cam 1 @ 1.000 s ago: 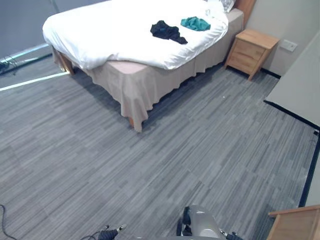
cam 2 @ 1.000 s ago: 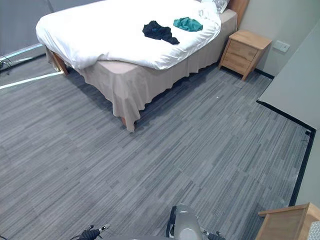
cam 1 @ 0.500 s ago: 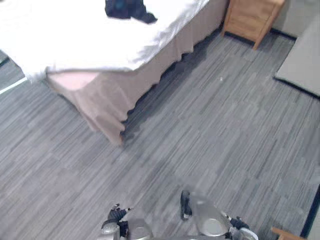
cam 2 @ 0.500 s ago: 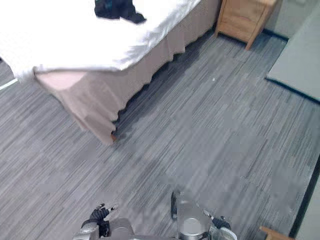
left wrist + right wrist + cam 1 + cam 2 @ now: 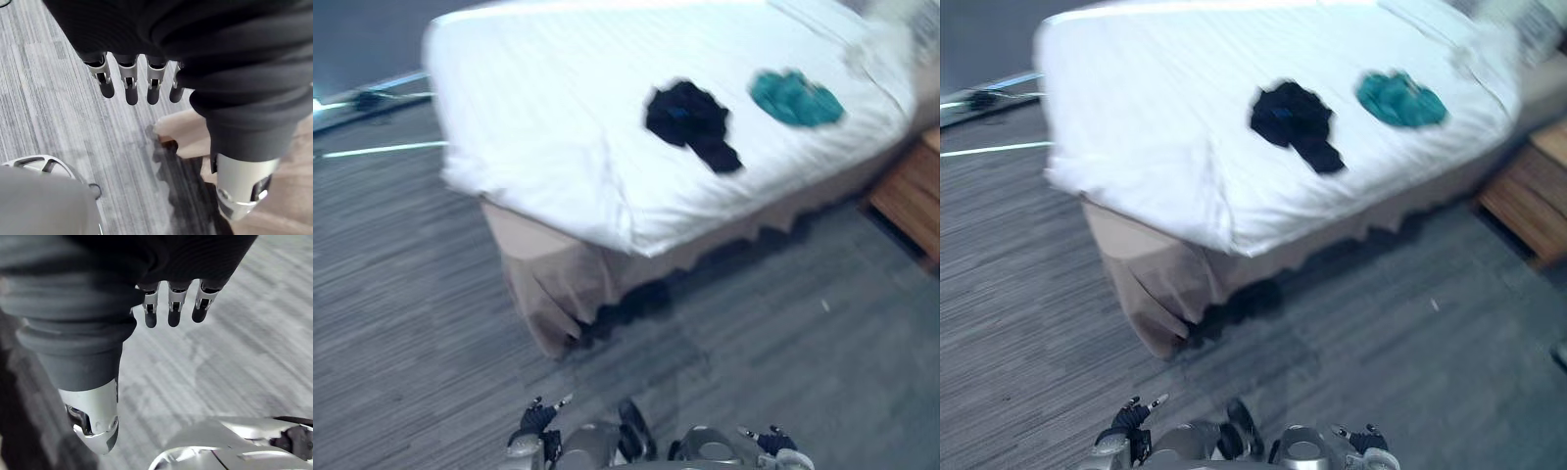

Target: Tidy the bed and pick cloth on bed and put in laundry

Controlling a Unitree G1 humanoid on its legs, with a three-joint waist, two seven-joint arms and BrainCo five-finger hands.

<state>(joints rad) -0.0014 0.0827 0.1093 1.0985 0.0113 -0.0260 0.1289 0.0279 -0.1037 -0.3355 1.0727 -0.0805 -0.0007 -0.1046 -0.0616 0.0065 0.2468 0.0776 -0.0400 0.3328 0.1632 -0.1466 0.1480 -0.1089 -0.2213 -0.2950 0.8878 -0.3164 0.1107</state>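
A bed with a white duvet (image 5: 558,147) fills the upper part of the eye views. On the duvet lies a crumpled black cloth (image 5: 692,120), and to its right, apart from it, a teal cloth (image 5: 794,98). My left hand (image 5: 128,81) hangs over the grey floor, fingers straight and holding nothing, with the beige bed skirt (image 5: 182,131) showing just past it. My right hand (image 5: 174,303) hangs over the floor as well, fingers straight and empty. Both hands are well short of the bed.
The bed's near corner with its beige skirt (image 5: 546,284) faces me across a strip of grey striped floor (image 5: 401,323). A wooden nightstand (image 5: 913,196) stands at the right beside the bed. A pillow (image 5: 1528,24) lies at the bed's far right end.
The camera has swung, so the bed now sits nearer and more central, and the teal cloth is in view again. Neither cloth has moved on the duvet; both hands still hang empty.
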